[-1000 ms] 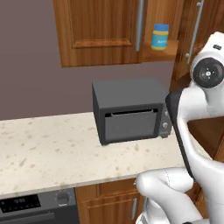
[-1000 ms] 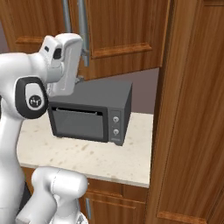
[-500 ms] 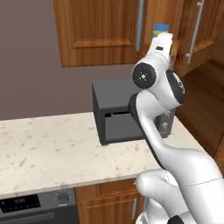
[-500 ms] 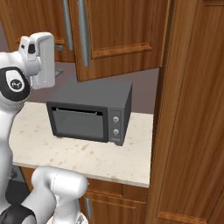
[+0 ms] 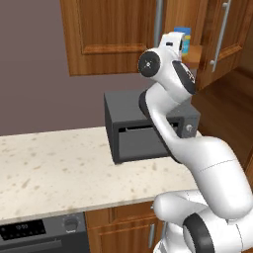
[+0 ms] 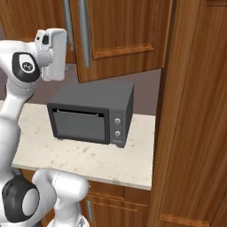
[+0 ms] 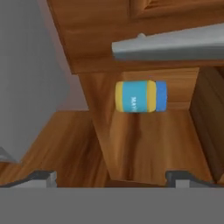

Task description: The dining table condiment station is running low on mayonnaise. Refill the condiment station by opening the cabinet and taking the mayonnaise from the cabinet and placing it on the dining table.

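Here, gripper (image 7: 109, 177), jaws wide apart, faces the mayonnaise (image 7: 141, 96) at twelve o'clock: likely light, rigid, smooth; grasp across its label.

cabinet (image 5: 123, 34) door ajar, grey handle (image 7: 175, 46) across the gap — mayonnaise (image 7: 141, 96) alone on bare shelf

Setting: domestic kitchen, rendered. Evidence: reddish-brown wooden wall cabinet (image 5: 116, 37) with long grey bar handles; beige speckled stone tabletop (image 5: 54, 170); dark grey toaster oven (image 6: 91, 113) standing on it; oven control panel (image 5: 37, 231) below; base cabinets (image 6: 124, 206) with short handles.
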Robot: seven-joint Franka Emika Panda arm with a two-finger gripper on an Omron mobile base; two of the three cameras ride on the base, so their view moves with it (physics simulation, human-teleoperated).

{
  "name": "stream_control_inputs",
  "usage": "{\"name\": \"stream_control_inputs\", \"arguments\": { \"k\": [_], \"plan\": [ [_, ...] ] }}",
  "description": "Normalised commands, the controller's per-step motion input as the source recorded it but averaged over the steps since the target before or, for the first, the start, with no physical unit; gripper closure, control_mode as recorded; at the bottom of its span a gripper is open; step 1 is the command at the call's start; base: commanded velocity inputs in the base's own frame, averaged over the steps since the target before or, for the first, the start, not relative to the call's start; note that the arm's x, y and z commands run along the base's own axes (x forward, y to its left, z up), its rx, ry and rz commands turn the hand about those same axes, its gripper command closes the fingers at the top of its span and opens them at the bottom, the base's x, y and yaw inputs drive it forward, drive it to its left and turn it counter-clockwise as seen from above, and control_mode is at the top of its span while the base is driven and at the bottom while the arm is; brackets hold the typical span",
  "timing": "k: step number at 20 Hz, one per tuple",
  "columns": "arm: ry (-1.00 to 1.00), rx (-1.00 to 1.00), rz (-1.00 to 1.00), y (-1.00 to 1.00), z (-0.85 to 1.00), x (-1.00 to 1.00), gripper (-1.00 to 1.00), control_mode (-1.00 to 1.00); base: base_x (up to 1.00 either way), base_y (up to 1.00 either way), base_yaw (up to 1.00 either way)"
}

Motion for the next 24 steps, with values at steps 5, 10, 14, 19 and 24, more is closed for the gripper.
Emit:
{"name": "stream_control_inputs", "arguments": {
  "k": [5,10,14,19,24],
  "plan": [
    [0.02,0.01,-0.12,-1.00,-0.04,0.05,-1.00,-1.00,0.00,0.00,0.00],
    [-0.10,0.00,-0.15,-0.79,-0.10,-0.79,-1.00,-1.00,0.00,0.00,0.00],
    [-0.09,0.00,-0.17,-0.67,0.00,-1.00,-1.00,-1.00,0.00,0.00,0.00],
    [0.00,0.06,-0.15,-0.98,0.01,-0.61,-1.00,-1.00,0.00,0.00,0.00],
    [0.00,0.10,-0.13,-1.00,0.00,-0.51,-1.00,-1.00,0.00,0.00,0.00]
  ]
}}
